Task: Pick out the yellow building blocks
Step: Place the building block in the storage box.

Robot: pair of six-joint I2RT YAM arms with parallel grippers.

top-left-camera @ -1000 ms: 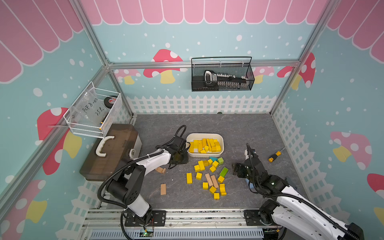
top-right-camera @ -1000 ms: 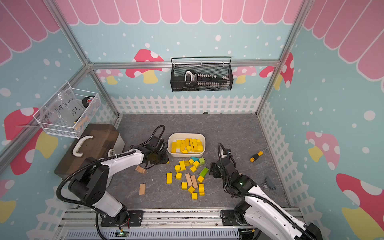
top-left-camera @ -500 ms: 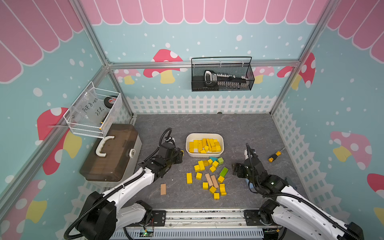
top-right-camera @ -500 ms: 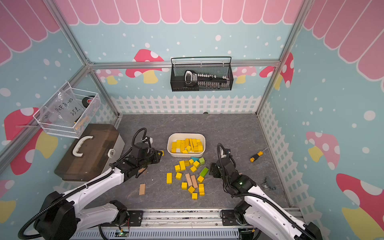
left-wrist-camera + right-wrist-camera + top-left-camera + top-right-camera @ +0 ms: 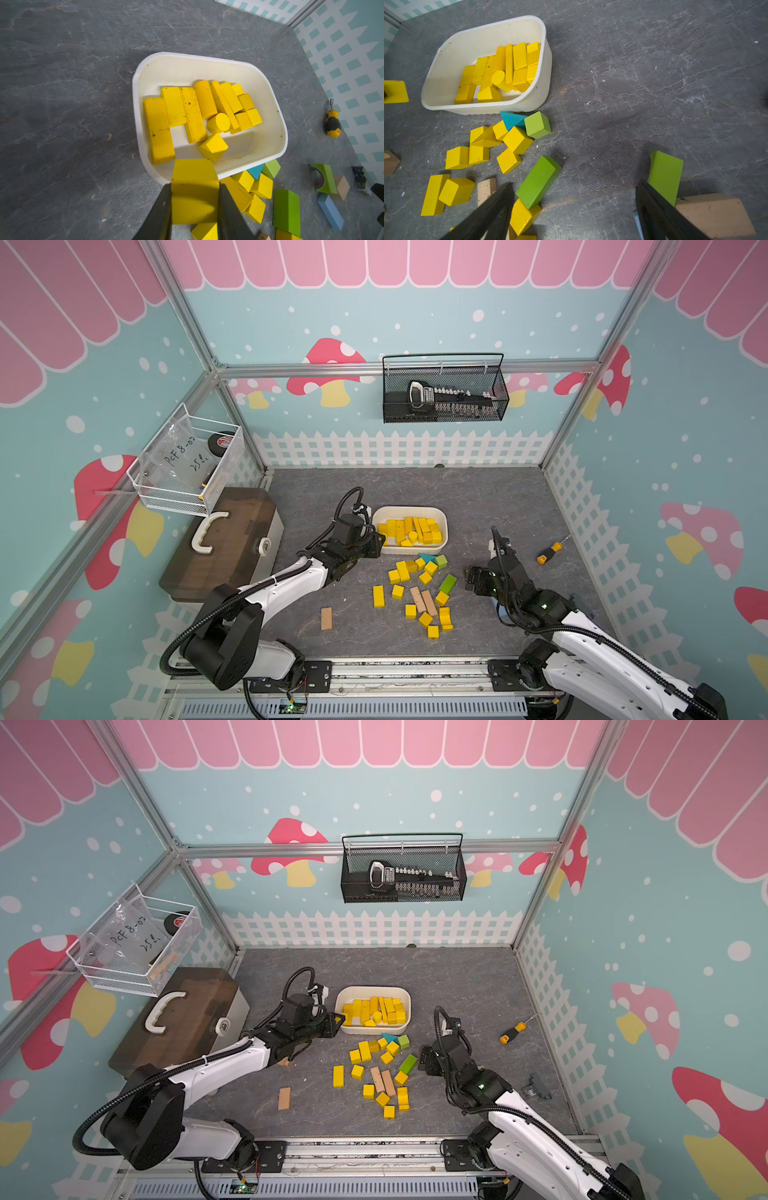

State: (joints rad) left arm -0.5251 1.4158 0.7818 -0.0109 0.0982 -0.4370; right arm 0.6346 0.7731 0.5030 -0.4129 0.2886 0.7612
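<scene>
Several yellow building blocks (image 5: pixel 409 531) (image 5: pixel 374 1011) (image 5: pixel 193 112) (image 5: pixel 500 68) lie in a white bin (image 5: pixel 409 509) (image 5: pixel 372 989) (image 5: pixel 187 55) (image 5: pixel 488 26). More yellow blocks (image 5: pixel 399 572) (image 5: pixel 361 1052) (image 5: pixel 517 140) are scattered on the floor in front of it. My left gripper (image 5: pixel 376 541) (image 5: pixel 338 1020) (image 5: pixel 195 187) is shut on one yellow block (image 5: pixel 194 172), held over the bin's near-left rim. My right gripper (image 5: pixel 473 578) (image 5: pixel 428 1060) (image 5: pixel 574 187) stands open just right of the loose pile, with nothing in its fingers.
Green (image 5: pixel 448 583) (image 5: pixel 538 181), teal (image 5: pixel 510 120) and tan (image 5: pixel 424 600) blocks are mixed into the pile. One tan block (image 5: pixel 326 618) lies apart at the front left. A brown toolbox (image 5: pixel 224 543) stands at the left. A screwdriver (image 5: pixel 548 551) lies at the right.
My left gripper has moved right to the bin's rim with the yellow block in it. The right arm has not moved.
</scene>
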